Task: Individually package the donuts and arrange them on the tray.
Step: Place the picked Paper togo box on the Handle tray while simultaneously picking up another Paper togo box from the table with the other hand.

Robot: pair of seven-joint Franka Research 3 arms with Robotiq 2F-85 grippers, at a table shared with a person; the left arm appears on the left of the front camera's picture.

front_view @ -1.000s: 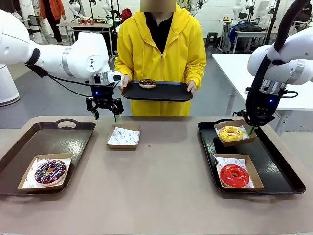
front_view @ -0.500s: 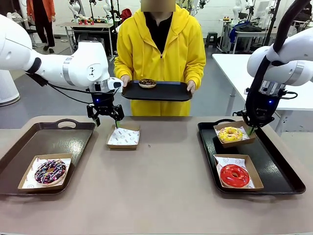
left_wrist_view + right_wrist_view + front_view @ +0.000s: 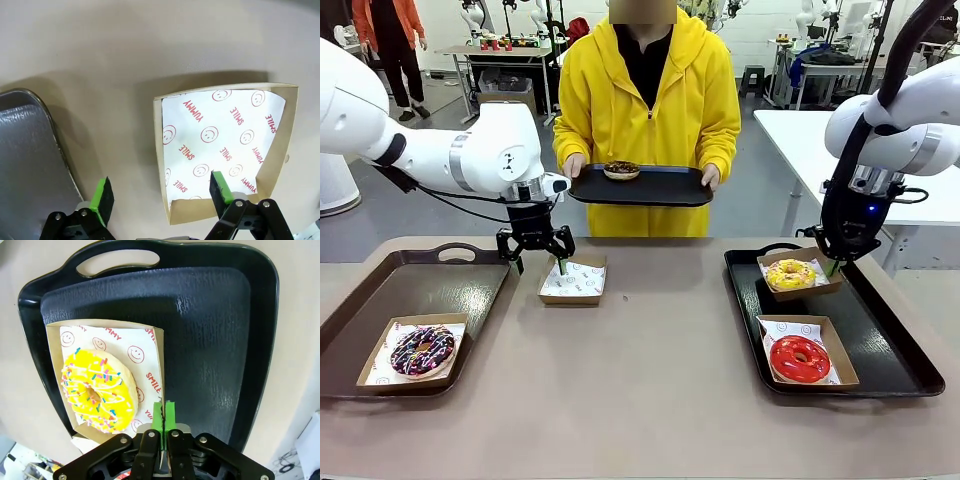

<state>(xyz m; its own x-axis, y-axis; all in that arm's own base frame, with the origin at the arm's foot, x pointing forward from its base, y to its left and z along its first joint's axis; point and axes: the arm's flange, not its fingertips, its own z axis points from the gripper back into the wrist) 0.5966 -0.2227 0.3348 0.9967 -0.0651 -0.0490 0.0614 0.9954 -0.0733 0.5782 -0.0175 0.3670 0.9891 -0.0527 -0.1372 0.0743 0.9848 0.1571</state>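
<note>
Left gripper (image 3: 536, 251) stands with jaws spread wide and nothing between them, low over the empty paper-lined box (image 3: 572, 279) that sits on the bare table (image 3: 650, 390) between the two trays. In the left wrist view one green pad (image 3: 220, 186) is inside the box, over the printed paper near a side wall; the other pad is outside, over bare table, so the jaws straddle that wall.

Right gripper (image 3: 163, 416) is fully closed, pads pinched on the edge of the box (image 3: 800, 272) carrying the yellow sprinkled donut (image 3: 790, 273), at the far end of the right tray (image 3: 890, 350). The red donut (image 3: 799, 358) lies boxed near the same tray's near edge. The drizzled chocolate donut (image 3: 422, 349) lies boxed in the near corner of the left tray (image 3: 440, 285). The brown donut (image 3: 622, 170) rests on a tray (image 3: 670, 187) held by the person beyond the table's far edge.

Judgement: step in hand is taking hold of the empty box by its wall. Close on cardboard and liner together, pinch low on the wall, keep the box level.

Orientation: the donuts are rings lying flat, holes facing up; no long axis. The empty box opens upward.
</note>
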